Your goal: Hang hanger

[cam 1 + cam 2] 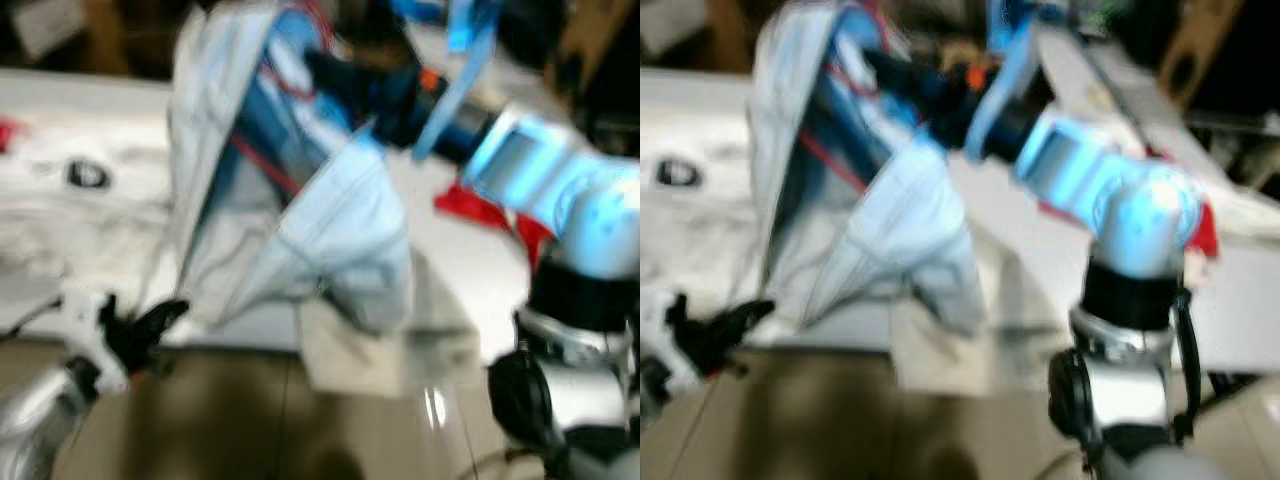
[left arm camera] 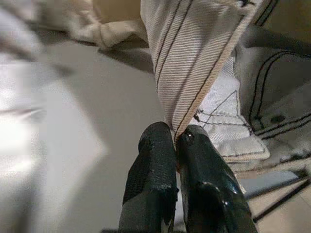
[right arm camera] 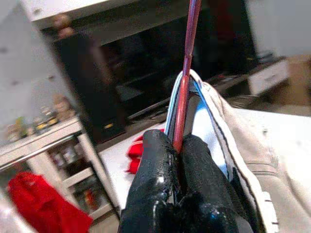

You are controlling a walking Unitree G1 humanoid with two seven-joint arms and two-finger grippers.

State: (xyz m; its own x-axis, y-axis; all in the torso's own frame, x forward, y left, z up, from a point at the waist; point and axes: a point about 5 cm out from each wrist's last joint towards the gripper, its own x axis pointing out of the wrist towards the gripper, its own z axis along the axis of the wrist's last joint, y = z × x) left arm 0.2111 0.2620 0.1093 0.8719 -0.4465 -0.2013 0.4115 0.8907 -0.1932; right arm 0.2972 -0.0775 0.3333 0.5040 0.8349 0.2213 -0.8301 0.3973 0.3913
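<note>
Red hanger (image 3: 186,77) pinched in raised right hand (image 3: 176,145), garment (image 1: 300,200) draped.

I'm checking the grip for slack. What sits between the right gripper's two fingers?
The red hanger rod runs between the right gripper fingers, with the jacket collar draped beside it, as the right wrist view shows.

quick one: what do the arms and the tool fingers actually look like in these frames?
Both arms are silver with black joint sections. The right arm has rounded pale shells, a black band at the elbow and a thin dark cable looping beside the lower joint. Its tool has two long glossy black fingers. The left tool has the same black fingers, one with a stippled, textured surface. The left arm is silver, its wrist white.
</note>
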